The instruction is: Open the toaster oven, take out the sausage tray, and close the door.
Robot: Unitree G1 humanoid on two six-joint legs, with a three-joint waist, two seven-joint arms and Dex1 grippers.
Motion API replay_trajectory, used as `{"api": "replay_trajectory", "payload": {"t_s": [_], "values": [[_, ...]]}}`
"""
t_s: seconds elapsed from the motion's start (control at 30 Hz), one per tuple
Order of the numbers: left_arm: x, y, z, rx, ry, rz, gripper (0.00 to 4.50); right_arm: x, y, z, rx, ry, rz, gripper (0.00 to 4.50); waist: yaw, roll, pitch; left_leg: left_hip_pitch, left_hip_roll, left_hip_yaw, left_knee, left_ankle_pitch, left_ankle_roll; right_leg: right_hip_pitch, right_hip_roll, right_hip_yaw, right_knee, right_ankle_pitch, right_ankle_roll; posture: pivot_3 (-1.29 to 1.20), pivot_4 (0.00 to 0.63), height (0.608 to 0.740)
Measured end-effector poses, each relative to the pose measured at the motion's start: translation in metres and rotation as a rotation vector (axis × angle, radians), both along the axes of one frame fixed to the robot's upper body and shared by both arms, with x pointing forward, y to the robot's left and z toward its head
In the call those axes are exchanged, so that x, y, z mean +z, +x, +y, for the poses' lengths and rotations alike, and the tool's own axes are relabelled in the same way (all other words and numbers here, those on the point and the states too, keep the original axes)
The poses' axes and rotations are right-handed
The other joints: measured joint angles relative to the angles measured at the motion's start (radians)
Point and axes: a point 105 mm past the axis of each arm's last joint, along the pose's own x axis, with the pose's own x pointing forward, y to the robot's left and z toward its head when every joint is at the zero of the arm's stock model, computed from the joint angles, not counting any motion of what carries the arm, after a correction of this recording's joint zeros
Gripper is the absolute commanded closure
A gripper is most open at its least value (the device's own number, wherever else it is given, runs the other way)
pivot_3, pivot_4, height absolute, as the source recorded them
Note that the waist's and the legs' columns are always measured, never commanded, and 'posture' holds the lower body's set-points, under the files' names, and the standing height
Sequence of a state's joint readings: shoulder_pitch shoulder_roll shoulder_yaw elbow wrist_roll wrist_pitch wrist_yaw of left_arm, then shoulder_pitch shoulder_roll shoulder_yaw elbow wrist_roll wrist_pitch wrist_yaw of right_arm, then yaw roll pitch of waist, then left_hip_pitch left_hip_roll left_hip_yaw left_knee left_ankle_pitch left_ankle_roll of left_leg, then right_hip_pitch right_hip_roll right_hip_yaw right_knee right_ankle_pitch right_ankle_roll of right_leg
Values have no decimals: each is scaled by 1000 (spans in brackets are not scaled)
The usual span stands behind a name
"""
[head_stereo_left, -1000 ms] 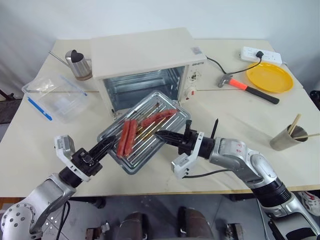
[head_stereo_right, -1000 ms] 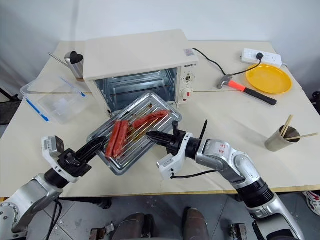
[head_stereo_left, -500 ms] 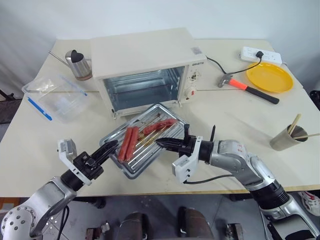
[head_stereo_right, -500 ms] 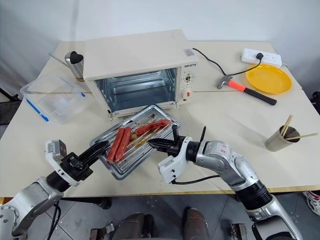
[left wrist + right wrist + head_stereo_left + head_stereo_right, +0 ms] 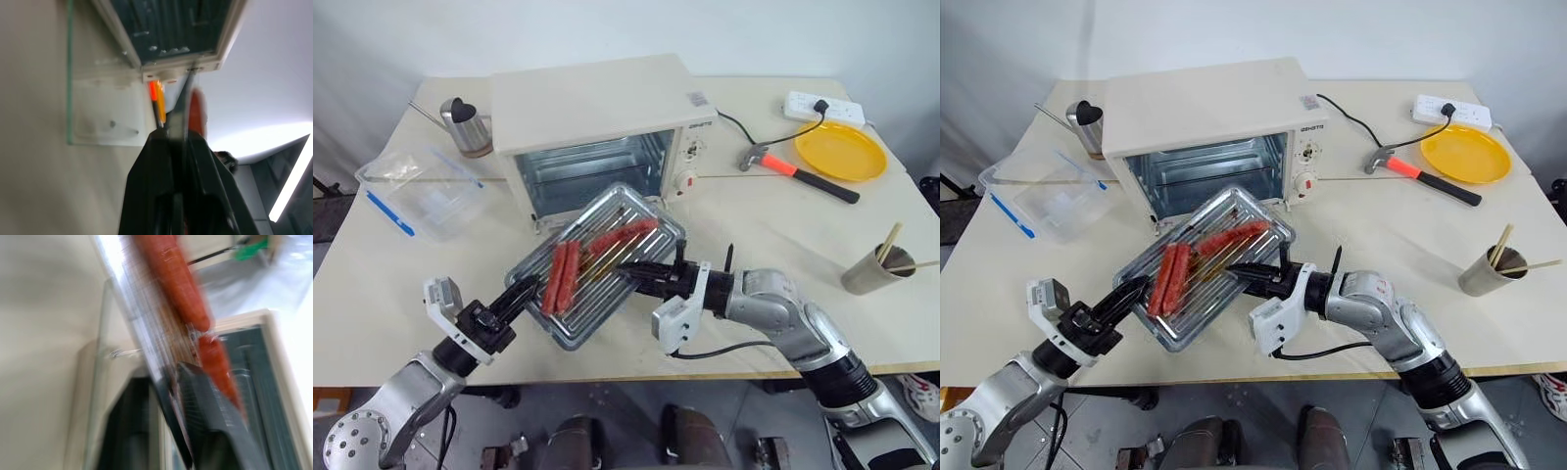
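The cream-white toaster oven (image 5: 597, 103) stands at the back of the table with its cavity open. Its glass door (image 5: 100, 115) lies folded down flat in front, mostly hidden under the tray in the head views. The shiny ribbed sausage tray (image 5: 579, 308) hangs tilted above the table in front of the oven, with several red-brown sausages (image 5: 560, 276) on it. My left gripper (image 5: 530, 290) is shut on the tray's near left edge. My right gripper (image 5: 636, 274) has the tray's near right rim between its fingers (image 5: 210, 426).
A red-handled hammer (image 5: 798, 168), a yellow plate (image 5: 842, 150) and a power strip (image 5: 824, 106) lie at the back right. A cup with chopsticks (image 5: 876, 269) stands right. A clear plastic box (image 5: 426, 196) with blue clips (image 5: 389, 212) and a metal pot (image 5: 470, 127) sit left.
The tray sank toward the table half a second ago and has tipped up again, far edge higher. My right wrist has rolled. Both hands kept their places.
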State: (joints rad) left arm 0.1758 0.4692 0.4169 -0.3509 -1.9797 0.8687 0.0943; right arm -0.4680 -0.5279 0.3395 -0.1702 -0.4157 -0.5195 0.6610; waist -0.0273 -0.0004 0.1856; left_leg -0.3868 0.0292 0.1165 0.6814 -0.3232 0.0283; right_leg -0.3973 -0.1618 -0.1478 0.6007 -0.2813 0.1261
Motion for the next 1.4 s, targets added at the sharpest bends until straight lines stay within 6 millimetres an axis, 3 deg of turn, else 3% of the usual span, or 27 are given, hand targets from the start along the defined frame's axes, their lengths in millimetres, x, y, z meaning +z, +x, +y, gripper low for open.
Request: {"api": "replay_trajectory", "payload": {"t_s": [0.23, 0.4, 0.8, 1.13, 1.3, 1.4], "values": [[-4, -1, 0, 2, 10, 15, 4500, 4, -4, 1, 28, 21, 5, 76, 0, 0, 0, 0, 0, 0, 0, 0, 0, 0, 0, 0, 0, 0, 0, 0, 150, 740], [-5, -1, -1, 7, -7, 19, 4500, 7, -9, 1, 80, 1, 29, 27, 1, 0, 0, 0, 0, 0, 0, 0, 0, 0, 0, 0, 0, 0, 0, 0, 150, 740], [-16, -3, 1, 53, -32, 71, 4500, 8, -8, -17, 120, -52, 416, 27, 1, 0, 0, 0, 0, 0, 0, 0, 1, 0, 0, 0, -1, 0, 0, 0, 150, 740], [-23, -4, 3, 119, -96, 105, 4500, 14, -5, -26, 119, -32, 557, 27, 3, 0, 0, 0, 0, 0, 0, -1, 1, 0, -1, 0, -1, 0, 0, 0, 150, 740], [-31, -34, -6, 218, -167, 162, 4500, 31, 10, -60, 29, -58, 673, 27, 1, -1, 0, -1, 0, 1, 0, -5, 5, 3, -2, 1, -9, 1, 1, 0, 150, 740], [-23, -42, -10, 277, -224, 143, 4500, 26, 22, -72, -20, -64, 753, 27, 1, -1, 1, -1, 0, 1, 2, -5, 6, 4, -2, 1, -12, 0, 0, 0, 150, 740]]}}
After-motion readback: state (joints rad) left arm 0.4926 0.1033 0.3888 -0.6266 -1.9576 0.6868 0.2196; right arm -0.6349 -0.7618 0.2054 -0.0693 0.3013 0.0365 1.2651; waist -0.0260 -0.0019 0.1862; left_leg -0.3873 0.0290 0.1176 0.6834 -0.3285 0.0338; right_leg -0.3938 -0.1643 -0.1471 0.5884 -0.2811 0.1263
